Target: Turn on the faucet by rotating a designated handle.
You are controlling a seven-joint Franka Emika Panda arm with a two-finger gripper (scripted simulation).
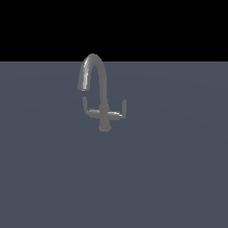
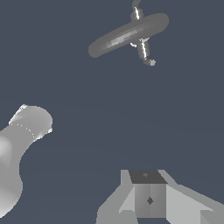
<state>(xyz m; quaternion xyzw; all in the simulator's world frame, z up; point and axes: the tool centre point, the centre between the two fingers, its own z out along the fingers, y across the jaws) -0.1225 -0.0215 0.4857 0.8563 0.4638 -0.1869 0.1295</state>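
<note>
The faucet (image 1: 103, 95) is a small grey gooseneck tap standing on a flat grey-blue surface, its spout arching toward the exterior view's left. The handle (image 1: 88, 109) is the dull lever on the side of the spout's mouth, with an upturned tip. The twin lever (image 1: 118, 113) carries a bright glint. In the wrist view the faucet (image 2: 129, 35) shows from above, far from my gripper (image 2: 150, 192). The fingers (image 2: 142, 197) look pressed together, holding nothing. I cannot tell which lever is the handle in the wrist view. The gripper does not show in the exterior view.
A pale rounded part of my arm (image 2: 22, 144) shows in the wrist view. The grey-blue surface (image 1: 169, 169) spreads around the faucet, with a black background behind it.
</note>
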